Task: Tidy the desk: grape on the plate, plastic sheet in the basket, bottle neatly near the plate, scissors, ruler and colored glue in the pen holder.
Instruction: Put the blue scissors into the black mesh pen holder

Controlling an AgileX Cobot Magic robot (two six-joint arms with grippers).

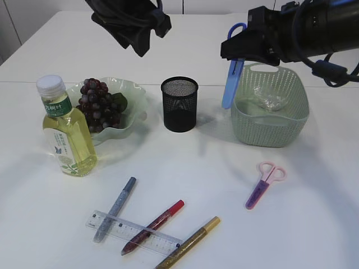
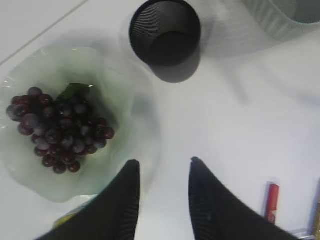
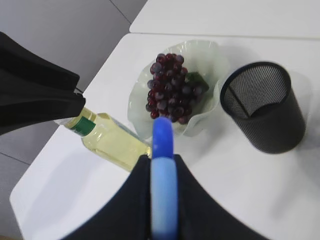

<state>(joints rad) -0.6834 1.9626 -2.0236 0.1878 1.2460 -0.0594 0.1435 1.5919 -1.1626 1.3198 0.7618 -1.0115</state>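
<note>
The right end effector (image 1: 238,53) hangs above the basket (image 1: 270,130), clamped on blue scissors (image 1: 231,78) pointing down.

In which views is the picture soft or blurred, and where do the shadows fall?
Exterior view: sharp; soft shadows lie on the table beside the mesh pen holder and basket. Left wrist view: grapes slightly soft, the open left claw blurred. Right wrist view: blue scissors in the right claw blurred, too close.

On the tabletop (image 1: 185,168), the grapes (image 1: 100,103) lie in the plate (image 1: 133,103) behind the bottle (image 1: 65,131), the pen holder (image 1: 179,104) stands between plate and basket (image 1: 270,126), and the ruler (image 1: 133,231) lies under three glue pens (image 1: 152,227) in front.
</note>
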